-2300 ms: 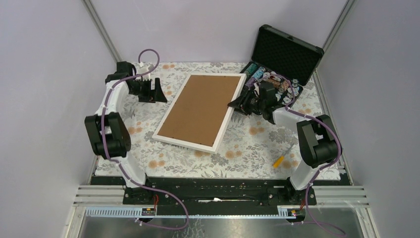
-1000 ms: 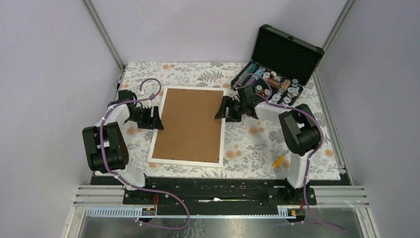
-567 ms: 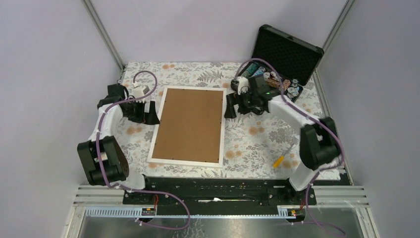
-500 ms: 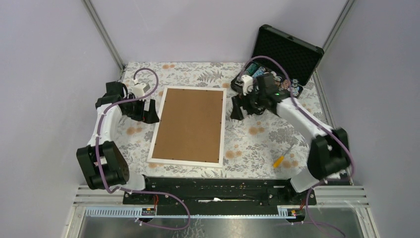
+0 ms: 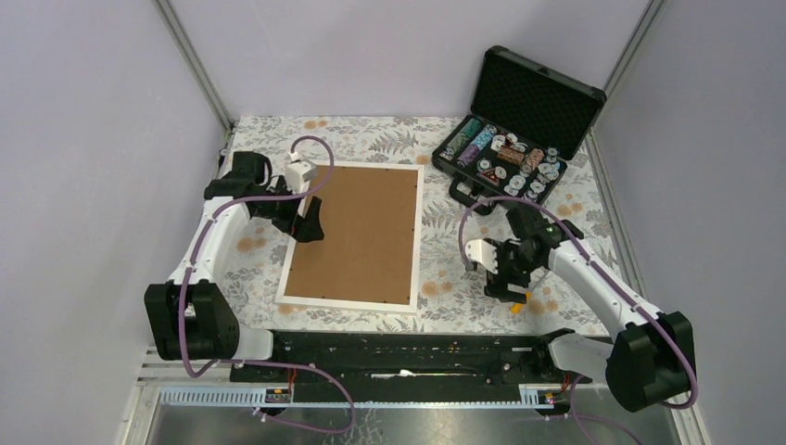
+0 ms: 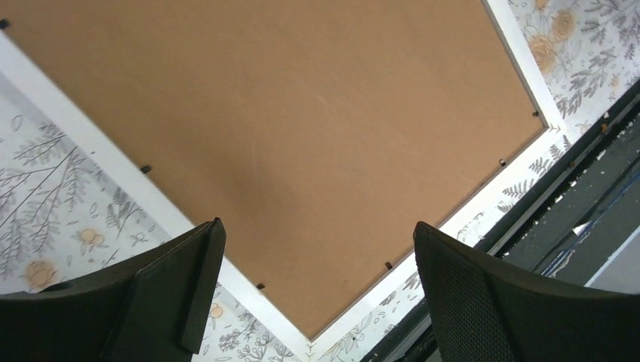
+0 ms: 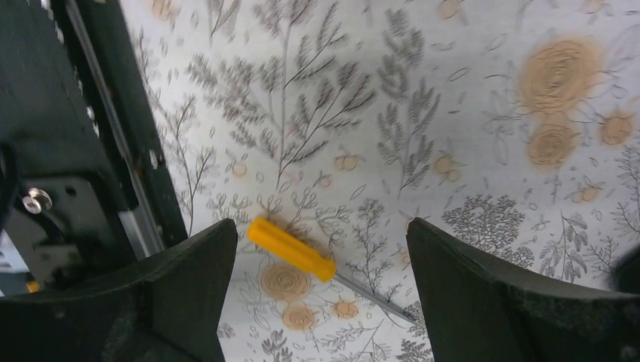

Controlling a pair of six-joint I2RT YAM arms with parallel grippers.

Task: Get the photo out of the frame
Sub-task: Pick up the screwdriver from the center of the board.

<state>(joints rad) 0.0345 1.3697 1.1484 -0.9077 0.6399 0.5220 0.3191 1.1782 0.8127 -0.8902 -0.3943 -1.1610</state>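
Observation:
The frame (image 5: 357,232) lies face down on the flowered cloth, brown back up inside a narrow white border. The photo is hidden under that back. Small black tabs (image 6: 260,286) sit along the inside edge of the frame (image 6: 302,136). My left gripper (image 5: 310,225) hangs open over the frame's left edge, and the left wrist view shows this gripper (image 6: 317,226) above the brown board with nothing between its fingers. Off the frame at the near right, my right gripper (image 5: 505,283) is open. In the right wrist view it (image 7: 322,226) hangs above a yellow-handled screwdriver (image 7: 290,249).
An open black case of poker chips (image 5: 514,139) stands at the far right. The screwdriver (image 5: 521,298) lies on the cloth near the front right. The black base rail (image 5: 408,348) runs along the near edge.
The right arm swung away from the frame's right edge to the near right, over the screwdriver. The left gripper moved toward the near side, over the frame's left edge. The frame has been turned straight and set down further left.

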